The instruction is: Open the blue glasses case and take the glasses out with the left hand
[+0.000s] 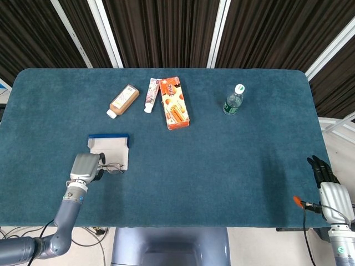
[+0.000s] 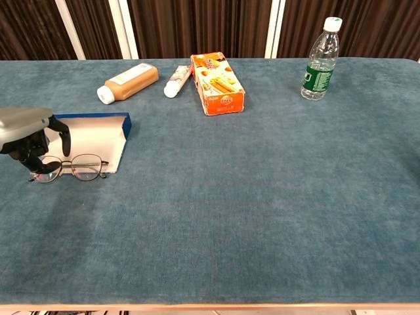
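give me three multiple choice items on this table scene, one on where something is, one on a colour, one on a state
1. Where are the glasses?
A. on the table at the near edge of the open glasses case
B. beside the water bottle
C. on top of the orange box

2. What colour is the cap of the water bottle?
A. red
B. white
C. black

3. What state is the glasses case in?
A. shut flat
B. standing on end
C. open, pale lining up

Answers:
1. A: the frames lie on the table against the case's near edge, by the left hand.
2. B: the cap shows white above a green label.
3. C: the chest view shows the pale inside with a blue raised rim.
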### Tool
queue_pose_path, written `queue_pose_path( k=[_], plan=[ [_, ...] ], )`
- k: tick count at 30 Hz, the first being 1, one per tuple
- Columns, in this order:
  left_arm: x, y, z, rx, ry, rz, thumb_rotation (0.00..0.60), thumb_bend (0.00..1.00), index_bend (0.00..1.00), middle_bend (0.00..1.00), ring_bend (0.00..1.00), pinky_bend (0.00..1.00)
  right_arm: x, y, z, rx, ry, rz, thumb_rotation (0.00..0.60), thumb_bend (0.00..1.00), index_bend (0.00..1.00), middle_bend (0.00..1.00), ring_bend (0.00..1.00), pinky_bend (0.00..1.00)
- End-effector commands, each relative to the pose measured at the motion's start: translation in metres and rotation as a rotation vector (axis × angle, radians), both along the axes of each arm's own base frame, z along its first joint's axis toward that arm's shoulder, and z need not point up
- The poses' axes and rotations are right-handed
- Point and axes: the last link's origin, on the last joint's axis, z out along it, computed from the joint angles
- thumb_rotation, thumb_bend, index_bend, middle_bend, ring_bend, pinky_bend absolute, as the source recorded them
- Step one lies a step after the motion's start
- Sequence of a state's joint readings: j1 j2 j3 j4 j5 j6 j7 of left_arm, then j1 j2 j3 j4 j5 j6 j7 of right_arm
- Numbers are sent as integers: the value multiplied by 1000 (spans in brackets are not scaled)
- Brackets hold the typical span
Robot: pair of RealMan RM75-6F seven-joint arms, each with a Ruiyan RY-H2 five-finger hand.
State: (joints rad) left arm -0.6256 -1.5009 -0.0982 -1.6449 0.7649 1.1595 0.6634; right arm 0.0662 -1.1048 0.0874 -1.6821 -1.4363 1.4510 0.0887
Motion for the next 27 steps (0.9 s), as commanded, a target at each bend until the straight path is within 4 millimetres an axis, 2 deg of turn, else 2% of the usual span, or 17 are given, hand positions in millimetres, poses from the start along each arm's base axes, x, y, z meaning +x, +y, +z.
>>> queue_pose_path(
  k=[1, 27],
  plan=[
    [-1, 1, -2, -2, 3, 4, 600, 379, 471, 1000, 907, 987, 0, 0, 0, 0, 1, 0, 600, 255, 0, 0, 0, 229],
    [-1, 3, -14, -3, -27, 31, 600, 416, 523, 1000, 911, 995, 0, 1, 0, 2, 2, 2, 600, 266, 0, 0, 0, 229]
  ],
)
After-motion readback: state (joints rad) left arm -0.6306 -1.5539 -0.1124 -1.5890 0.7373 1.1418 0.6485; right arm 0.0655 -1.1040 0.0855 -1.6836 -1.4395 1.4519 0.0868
